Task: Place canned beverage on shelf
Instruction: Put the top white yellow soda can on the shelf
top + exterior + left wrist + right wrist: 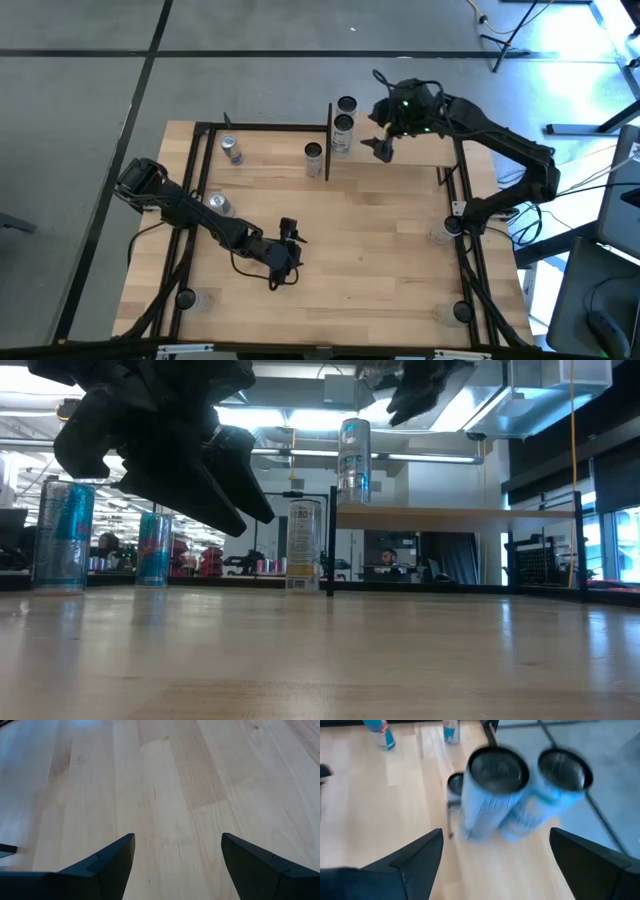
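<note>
while two cans [231, 149] stand at the table's [380, 250] far left, one by the far left corner and the other [218, 204] nearer along the left edge, both upright, the left gripper [290, 232] hangs low over bare boards near the middle, fingers [107, 862] spread wide with nothing between them. their tops look closed; what is inside cannot be seen. in the low view these two show as blue cans [62, 536] at the left, behind the left arm.

further right, a third can [313, 156] stands upright on the table just beside the black post [328, 140] at the shelf's left end. the shelf [410, 152] sits along the far edge, raised above the tabletop on its posts. two cans stand on its left end, close together: one [342, 132] nearer, one [346, 105] at the far edge. the low view shows one pale blue can [353, 460] upright on the board [455, 517].

the right gripper [383, 130] hovers above the shelf, just right of that pair and apart from them, fingers [415, 857] wide and holding nothing. its wrist view shows both tops [497, 770] closed, blurred.
</note>
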